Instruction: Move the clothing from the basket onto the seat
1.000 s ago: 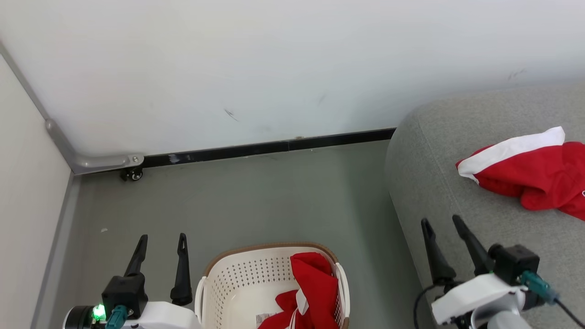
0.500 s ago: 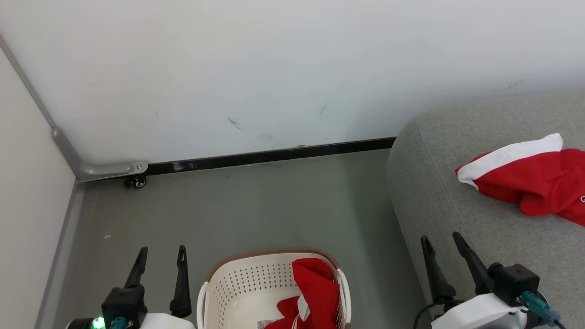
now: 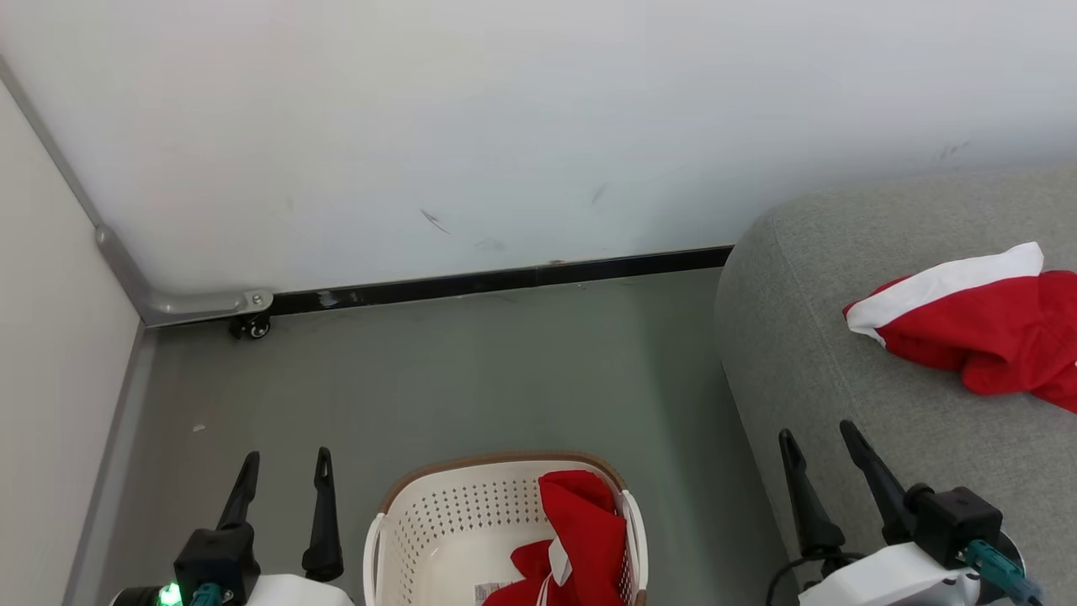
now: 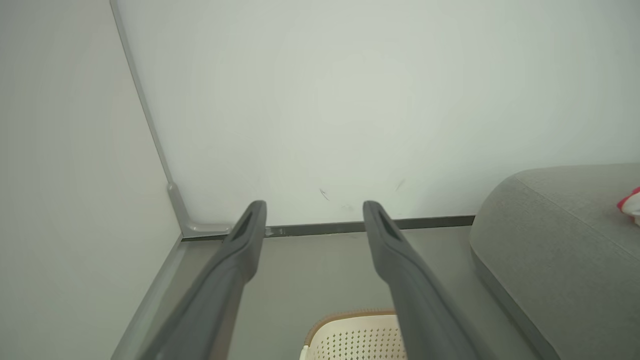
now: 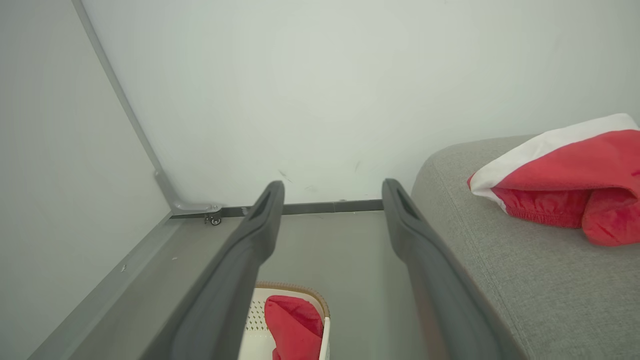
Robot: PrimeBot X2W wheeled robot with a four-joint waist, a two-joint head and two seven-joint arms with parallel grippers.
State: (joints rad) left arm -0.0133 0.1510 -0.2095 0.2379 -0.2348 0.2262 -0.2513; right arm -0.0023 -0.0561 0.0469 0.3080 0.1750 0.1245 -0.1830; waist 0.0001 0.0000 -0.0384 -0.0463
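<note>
The cream basket (image 3: 437,526) with its brown rim stands on the floor at the bottom centre, and a red garment (image 3: 580,539) is piled against its right wall. A second red garment with a white stripe (image 3: 968,324) lies on the grey seat (image 3: 841,370) at the right. My left gripper (image 3: 286,467) is open and empty, left of the basket. Over the seat's left edge, my right gripper (image 3: 820,442) stands open and empty. The right wrist view shows the basket (image 5: 320,310), its garment (image 5: 295,325) and the garment on the seat (image 5: 565,185).
A white wall with a black skirting strip (image 3: 505,278) closes the back. A pale panel stands at the left, with a metal bracket and small caster (image 3: 251,326) at its foot. Grey floor (image 3: 471,379) lies between wall, basket and seat.
The whole head view has shifted slightly, so the camera moved. Both grippers sit a little lower in the picture and stay open. The garments have not moved.
</note>
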